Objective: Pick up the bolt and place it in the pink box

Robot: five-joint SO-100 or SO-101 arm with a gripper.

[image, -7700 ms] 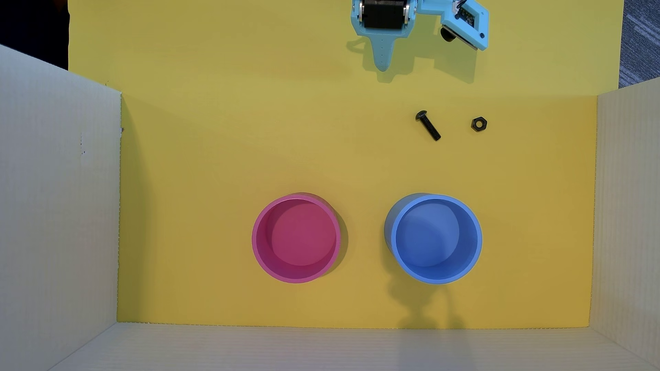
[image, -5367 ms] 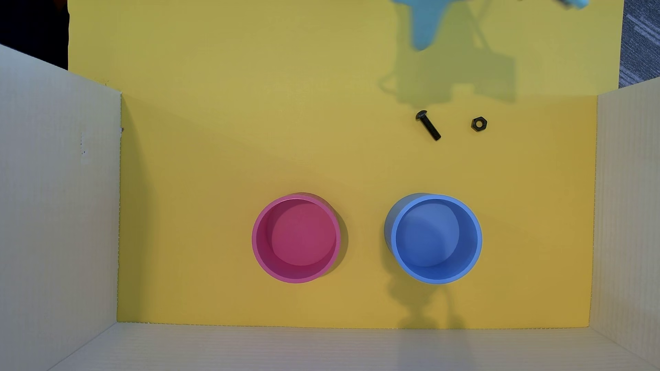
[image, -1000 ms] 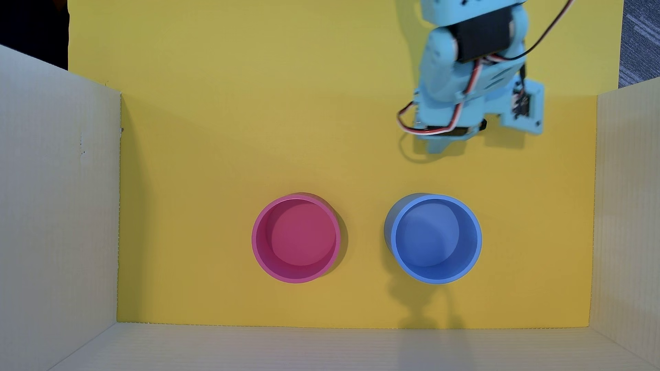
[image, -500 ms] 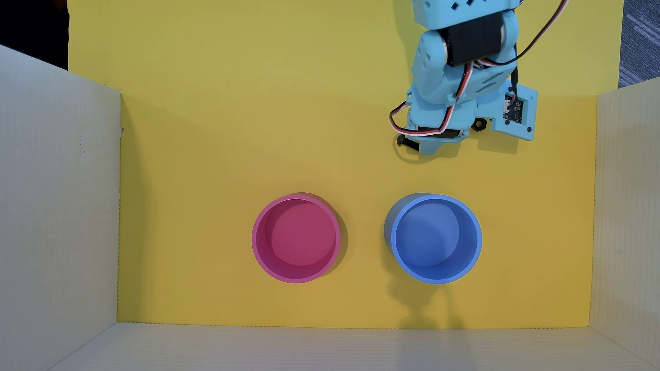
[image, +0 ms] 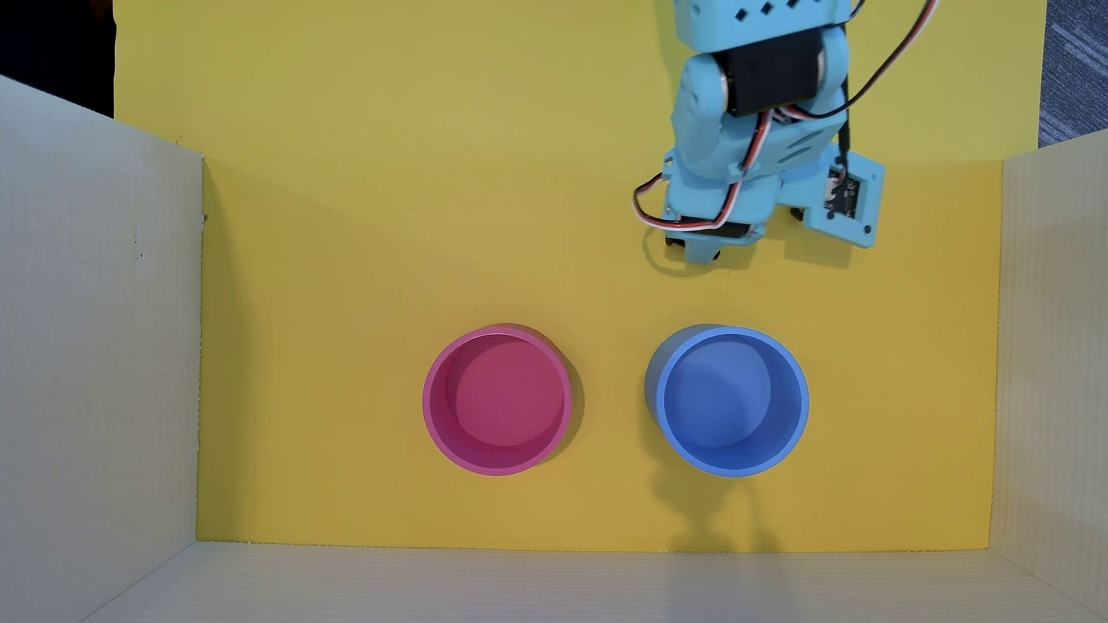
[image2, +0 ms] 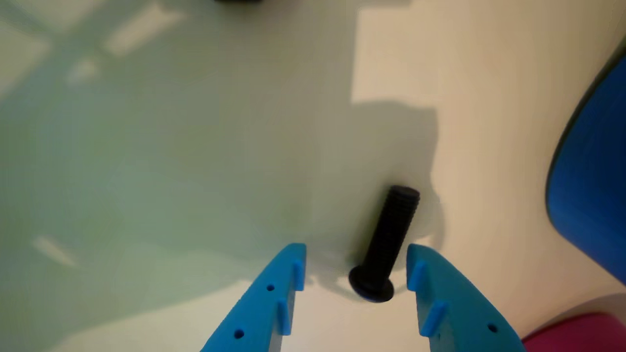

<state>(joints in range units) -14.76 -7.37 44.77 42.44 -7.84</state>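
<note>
In the wrist view the black bolt point(image2: 389, 239) lies flat on the pale surface. Its rounded head sits between my two blue fingertips point(image2: 293, 266) and its threaded shank points away from them. The gripper point(image2: 356, 249) is open, with a gap on each side of the head. In the overhead view the gripper point(image: 698, 254) points down at the yellow floor at the upper right, covering most of the bolt; only a black end point(image: 671, 242) shows. The pink box point(image: 429, 400) stands empty lower down, left of centre, and appears as a corner point(image2: 577, 336) in the wrist view.
A blue round container point(image: 803, 400) stands right of the pink box, also empty; it fills the wrist view's right edge point(image2: 592, 195). The black nut point(image: 797, 214) peeks out under the camera mount. White corrugated walls point(image: 96, 359) close in the left, right and near sides.
Over the last second the arm has shifted left. The bolt's head, visible left of the gripper half a second ago, is now mostly covered. The camera mount now hides most of the nut.
</note>
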